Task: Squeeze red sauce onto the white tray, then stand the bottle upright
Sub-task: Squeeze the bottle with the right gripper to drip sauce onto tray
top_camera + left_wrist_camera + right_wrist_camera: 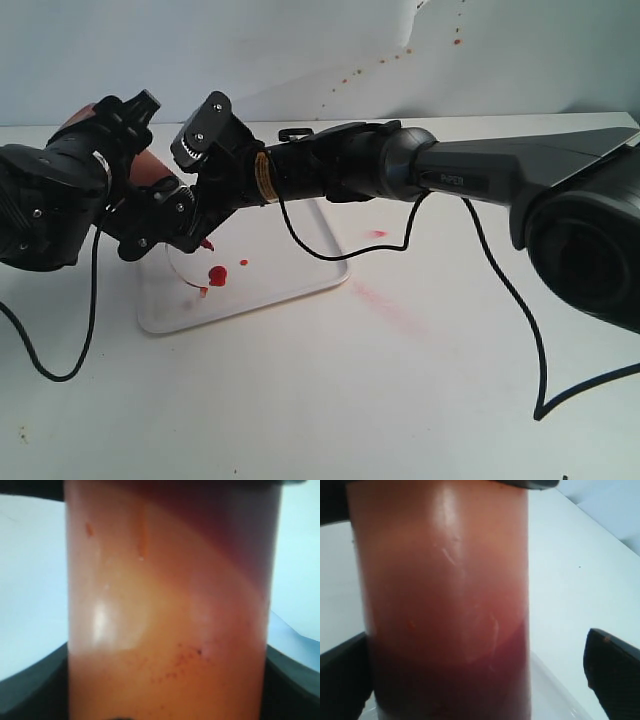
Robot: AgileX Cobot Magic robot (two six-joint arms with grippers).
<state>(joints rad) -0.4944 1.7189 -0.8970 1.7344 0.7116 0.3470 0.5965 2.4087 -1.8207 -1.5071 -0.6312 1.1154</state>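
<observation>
Over the near-left part of the white tray (290, 265), we see the bottle (157, 168) held off the surface and tipped, its pointed red nozzle (207, 243) aimed down at the tray. The left gripper (142, 170) has its jaws pressed against the bottle's sides. In its wrist view the orange-red cylinder fills the space between the two dark fingers (30, 690), touching both. The right gripper (196, 176) reaches across the middle to the same bottle, but its jaws stand spread: in the right wrist view one finger (342, 680) sits against the bottle wall, while the other finger (612, 670) is clearly apart from it, with bare white showing between them. Darker sauce has pooled at one end inside the translucent body. On the tray, just beside the nozzle tip, lies the red sauce (217, 274) as a glossy round blob, with a tiny droplet (243, 263) near it. A thin strap (176, 270) curves down from the nozzle end toward the tray. On the white table (350, 400), beyond the tray's right edge, we note a faint pink smear (390, 302) and a small red speck (377, 234)
</observation>
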